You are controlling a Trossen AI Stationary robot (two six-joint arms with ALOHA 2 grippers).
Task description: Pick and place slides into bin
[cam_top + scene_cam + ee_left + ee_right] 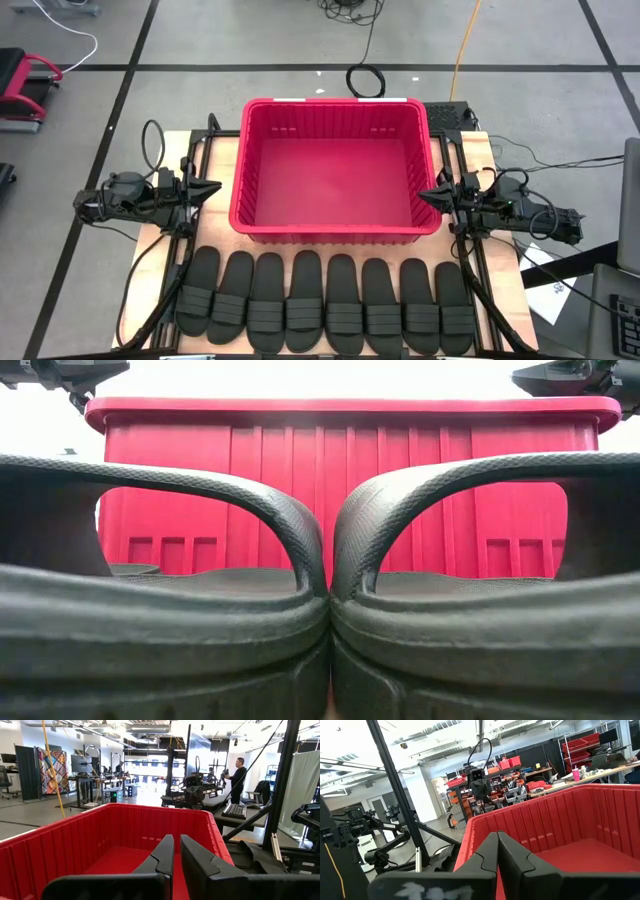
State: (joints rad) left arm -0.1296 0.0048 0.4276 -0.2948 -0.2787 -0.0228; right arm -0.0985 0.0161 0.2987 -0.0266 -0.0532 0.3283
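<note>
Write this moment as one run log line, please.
black rubber slides: eight in row, untouched | red plastic bin: empty | left gripper: shut, idle | right gripper: shut, idle

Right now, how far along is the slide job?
Nothing looks done: the large red ribbed plastic bin is empty. All eight matte black rubber slide sandals lie in one row on the table in front of it. Nothing is in hand: the left claw and right claw are shut on nothing, one at each side of the bin. All eight remain to be moved.
</note>
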